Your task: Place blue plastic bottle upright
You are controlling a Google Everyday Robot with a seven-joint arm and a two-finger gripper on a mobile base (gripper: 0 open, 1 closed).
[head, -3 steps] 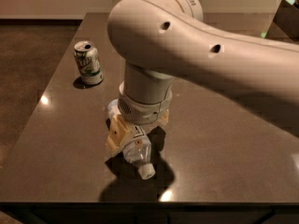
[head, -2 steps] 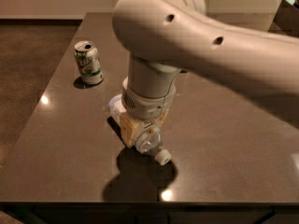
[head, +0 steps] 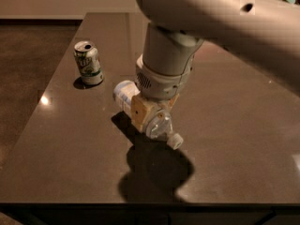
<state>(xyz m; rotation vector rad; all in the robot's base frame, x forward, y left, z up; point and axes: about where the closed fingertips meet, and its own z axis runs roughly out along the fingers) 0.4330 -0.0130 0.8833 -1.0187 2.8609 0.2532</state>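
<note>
The blue plastic bottle [head: 125, 94] is a small clear bottle with a white cap [head: 175, 141] and a pale label. It lies tilted in my gripper [head: 151, 115], base to the upper left and cap to the lower right. The gripper hangs under the big white arm [head: 206, 13] over the middle of the dark table [head: 243, 139]. It is shut on the bottle's middle. The bottle appears held a little above the table, with its shadow [head: 154, 172] lying in front of it. The gripper's yellowish pads [head: 139, 114] hide part of the bottle.
A green-and-white soda can [head: 88, 63] stands upright at the table's left, a short way left of the bottle. The table's front edge runs along the bottom of the view and its left edge slants past the can. Dark floor lies to the left.
The gripper and the bottle have shifted to the right and a little up. The bottle's cap has swung from pointing down to pointing lower right. The can has not moved.
</note>
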